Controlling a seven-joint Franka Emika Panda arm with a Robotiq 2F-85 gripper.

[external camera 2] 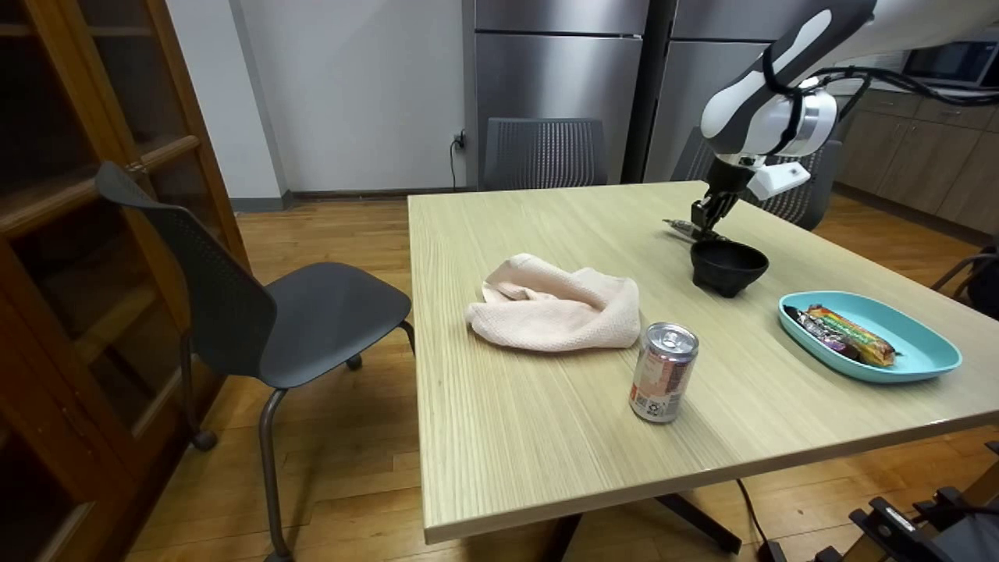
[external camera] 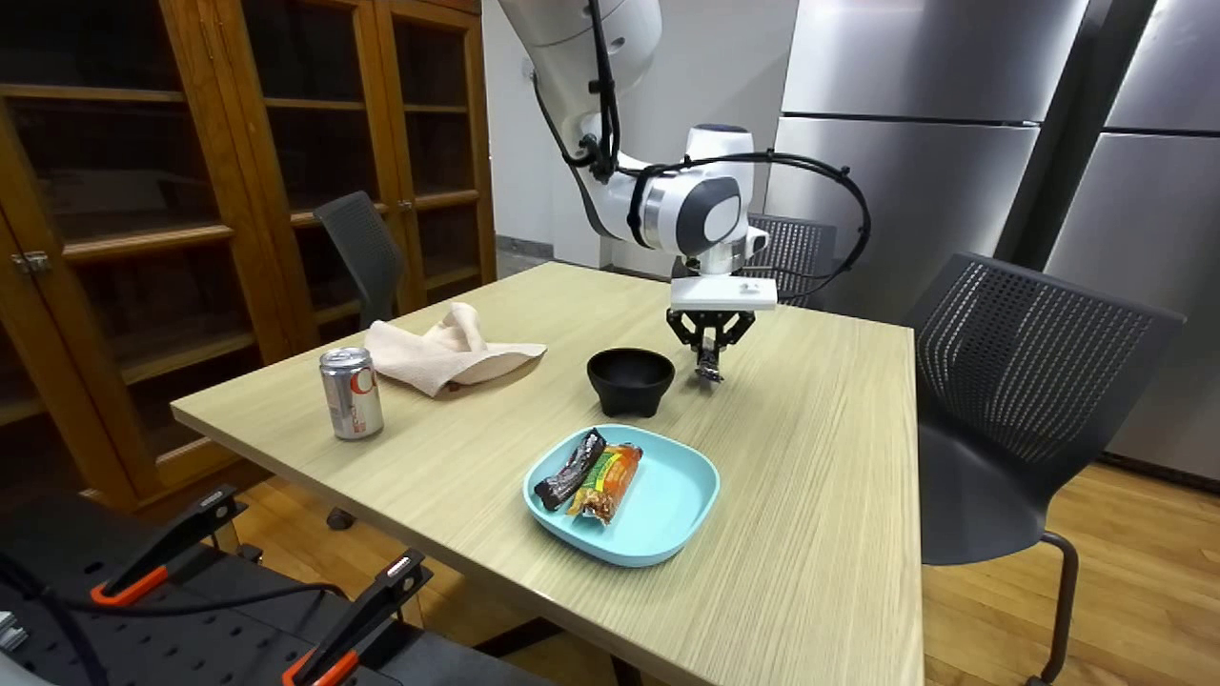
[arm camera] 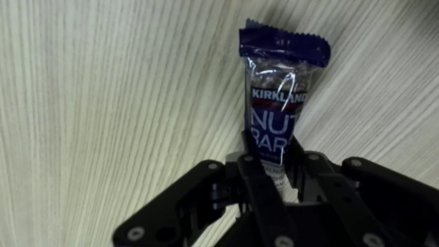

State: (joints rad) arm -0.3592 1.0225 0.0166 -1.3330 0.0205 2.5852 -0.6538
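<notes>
End effector (arm camera: 271, 142) nearly closed, nut bar (arm camera: 276, 103) snug between 2 fingers (arm camera: 253, 175), seemingly on or just above the table (arm camera: 103, 103).

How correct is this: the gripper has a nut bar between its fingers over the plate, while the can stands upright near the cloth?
The place is wrong: the gripper has the nut bar between its fingers over the table, not the plate, as the wrist view shows; the plate stands apart in both exterior views. The can does stand upright near the cloth.
</notes>
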